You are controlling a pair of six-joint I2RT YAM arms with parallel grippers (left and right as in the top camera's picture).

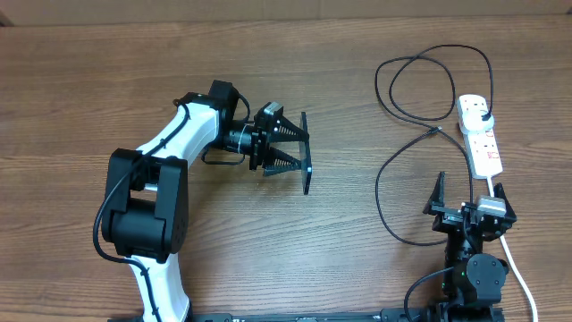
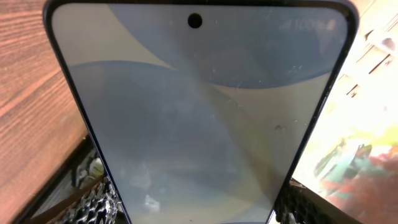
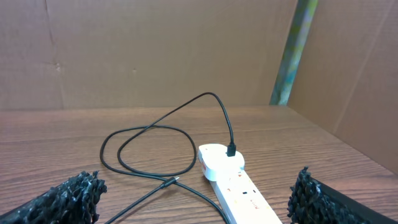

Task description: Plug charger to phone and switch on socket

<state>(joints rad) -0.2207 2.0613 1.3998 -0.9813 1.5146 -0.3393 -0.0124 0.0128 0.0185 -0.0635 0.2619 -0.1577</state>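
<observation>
Woodgrain desk (image 1: 89, 72) lay under one slim, glossy phone (image 2: 199, 124), pinched by the left pincer (image 1: 299, 150) at frame centre, its lower end cut off. One thin black looped charger (image 3: 231, 149) ran into one white oblong socket (image 1: 483, 143), upper right. Right pincer (image 1: 469, 199) stood spread, pads jagged.

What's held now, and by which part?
The left gripper grips the slim blue-screened smartphone by its long edges, near the middle of its length. Right gripper: empty, jaws open.

Wooden table (image 1: 89, 89) carries the looped charger (image 1: 377, 188) and white socket (image 1: 483, 139).
</observation>
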